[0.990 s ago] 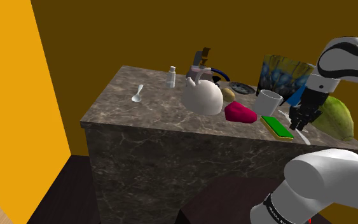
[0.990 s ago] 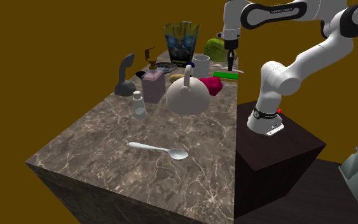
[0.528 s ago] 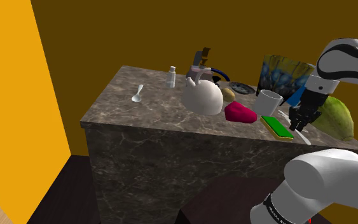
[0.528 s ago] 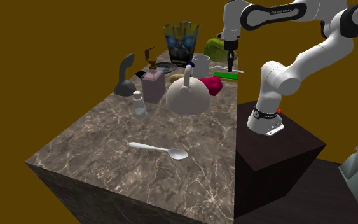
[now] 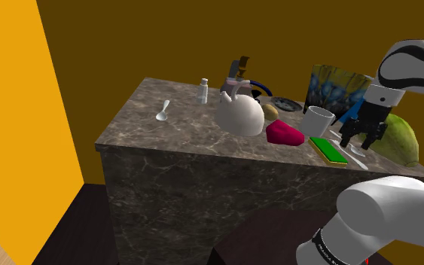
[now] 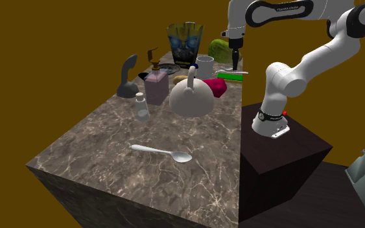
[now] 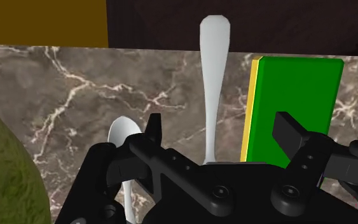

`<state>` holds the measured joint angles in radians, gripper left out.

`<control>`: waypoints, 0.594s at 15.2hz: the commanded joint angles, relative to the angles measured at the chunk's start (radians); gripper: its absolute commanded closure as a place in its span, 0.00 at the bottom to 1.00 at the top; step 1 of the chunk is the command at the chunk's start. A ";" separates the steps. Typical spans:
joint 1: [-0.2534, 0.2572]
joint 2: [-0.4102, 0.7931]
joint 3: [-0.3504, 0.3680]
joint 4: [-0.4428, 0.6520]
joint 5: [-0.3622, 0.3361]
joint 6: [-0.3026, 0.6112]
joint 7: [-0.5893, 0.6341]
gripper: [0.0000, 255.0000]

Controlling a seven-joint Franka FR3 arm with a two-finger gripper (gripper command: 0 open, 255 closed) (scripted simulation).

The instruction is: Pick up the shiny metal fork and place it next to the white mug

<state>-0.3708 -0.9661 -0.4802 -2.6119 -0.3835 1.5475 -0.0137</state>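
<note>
A pale, smooth fork (image 7: 213,76) lies flat on the marble counter (image 7: 75,89), its handle end reaching past the counter's edge. My gripper (image 7: 220,128) hangs just above it, open, with its fingers (image 7: 153,130) standing to either side and not touching it. In the shoulder view the gripper (image 5: 358,140) hovers over the fork (image 5: 358,158), just right of the white mug (image 5: 317,120). A green pad with a yellow edge (image 5: 327,150) lies between the mug and the fork. The second exterior view has the gripper (image 6: 235,62) right of the mug (image 6: 205,63).
A second pale spoon (image 7: 123,137) lies beside a large green rounded thing (image 5: 395,138). A white kettle (image 5: 240,114), a magenta lump (image 5: 284,134), a patterned bag (image 5: 337,86), a small bottle (image 5: 203,91) and another spoon (image 5: 162,113) crowd the counter. An orange wall (image 5: 22,113) stands at the left.
The gripper was shut on the fork low at the counter. Now its fingers stand apart, it has risen a little, and the fork lies free on the counter.
</note>
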 commanded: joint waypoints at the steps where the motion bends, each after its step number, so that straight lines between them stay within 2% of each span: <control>1: 0.014 0.020 0.018 0.068 0.021 -0.048 -0.004 0.00; 2: 0.019 0.029 0.025 0.098 0.030 -0.068 -0.005 0.00; 9: 0.019 0.029 0.025 0.098 0.030 -0.068 -0.005 0.00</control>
<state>-0.3523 -0.9373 -0.4553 -2.5146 -0.3540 1.4796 -0.0189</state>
